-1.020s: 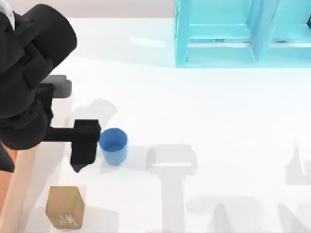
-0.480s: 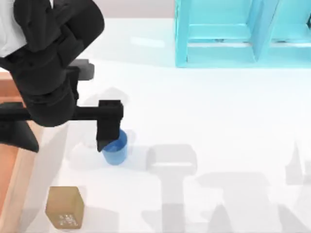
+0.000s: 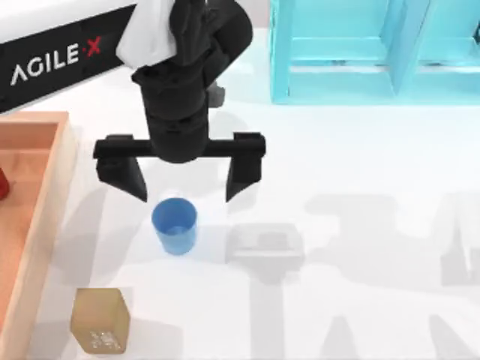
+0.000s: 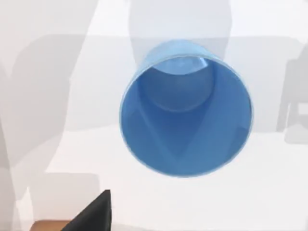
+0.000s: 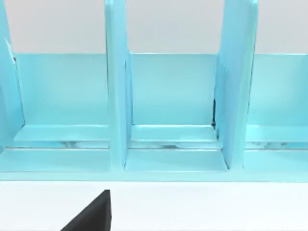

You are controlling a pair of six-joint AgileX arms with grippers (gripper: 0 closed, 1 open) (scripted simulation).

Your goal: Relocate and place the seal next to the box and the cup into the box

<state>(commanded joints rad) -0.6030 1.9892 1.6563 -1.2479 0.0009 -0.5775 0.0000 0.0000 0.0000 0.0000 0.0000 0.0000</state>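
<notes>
Left gripper (image 3: 182,178) spread wide, one dark finger either side, hanging just above and slightly behind the cup (image 3: 175,225), nothing pinched between them yet. Looks lined up that way so the two fingers can drop down around the rim and squeeze the sides, which makes sense for a little round handle-free thing. Cup standing upright on the white table (image 3: 360,247), mouth open to the ceiling, and staring straight down into it from the left wrist camera (image 4: 185,127), so pretty well centred under the wrist, with one finger (image 4: 94,214) poking into the corner there. Seal (image 3: 100,320) sitting nearer the front edge, a bit left of the cup and well apart from it, engraved face showing toward the front, untouched. Already near the box wall, though probably still needs nudging closer, hard to call. Box (image 3: 56,161) along the table's left side, light wall running down toward the seal, with something small and red peeking in at its far-left edge, can't tell what. Guessing the current step is the cup grab, then a short carry left over the wall. Main risk: thin tapered cup tipping or squirting out if the pinch lands off-centre. Cyan shelf unit (image 3: 375,52) at the back right, not part of this job. Right arm parked facing that shelf (image 5: 168,110), a bit of dark finger (image 5: 94,214) showing, can't tell open or closed
</notes>
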